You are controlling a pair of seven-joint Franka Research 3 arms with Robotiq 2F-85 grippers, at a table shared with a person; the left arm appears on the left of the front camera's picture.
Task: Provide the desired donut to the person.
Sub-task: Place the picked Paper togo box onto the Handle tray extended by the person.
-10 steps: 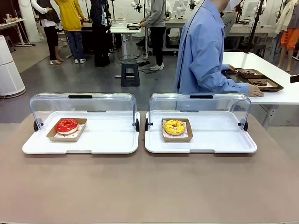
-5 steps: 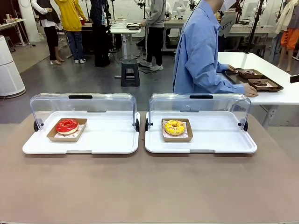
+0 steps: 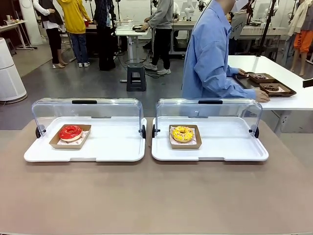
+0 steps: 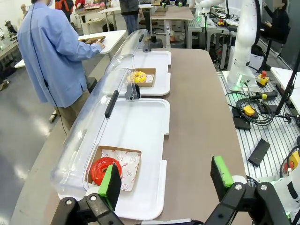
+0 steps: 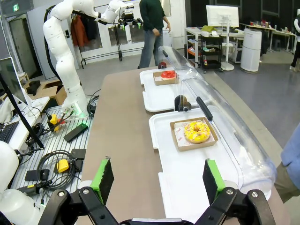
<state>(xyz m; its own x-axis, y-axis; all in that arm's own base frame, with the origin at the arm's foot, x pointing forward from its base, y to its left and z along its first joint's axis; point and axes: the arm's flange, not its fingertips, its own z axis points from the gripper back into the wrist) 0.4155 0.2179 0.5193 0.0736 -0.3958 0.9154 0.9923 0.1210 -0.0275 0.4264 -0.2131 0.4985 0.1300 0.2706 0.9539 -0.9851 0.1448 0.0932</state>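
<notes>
Two white trays sit side by side on the brown table (image 3: 156,196), each with its clear domed lid rolled back toward the far edge. On the left tray (image 3: 117,147), at about nine o'clock from the table's middle, a red-glazed donut (image 3: 70,131) rests in a small cardboard tray; on the right tray (image 3: 230,147), nearer two o'clock, a yellow sprinkled donut (image 3: 182,133) lies in its own cardboard holder. Beyond the far edge, around one o'clock, the person (image 3: 212,54) in the light-blue shirt stands side-on to the table, one hand (image 3: 262,97) down on a neighbouring white table beside some dark trays of donuts. The left gripper (image 4: 166,176) hangs above the near end of the left tray with its green-padded fingers spread wide and nothing between them, the red donut just beyond one finger at eleven o'clock. The right gripper (image 5: 157,180) is likewise held wide apart and empty, above the near edge of the right tray, with the yellow donut ahead at one o'clock
</notes>
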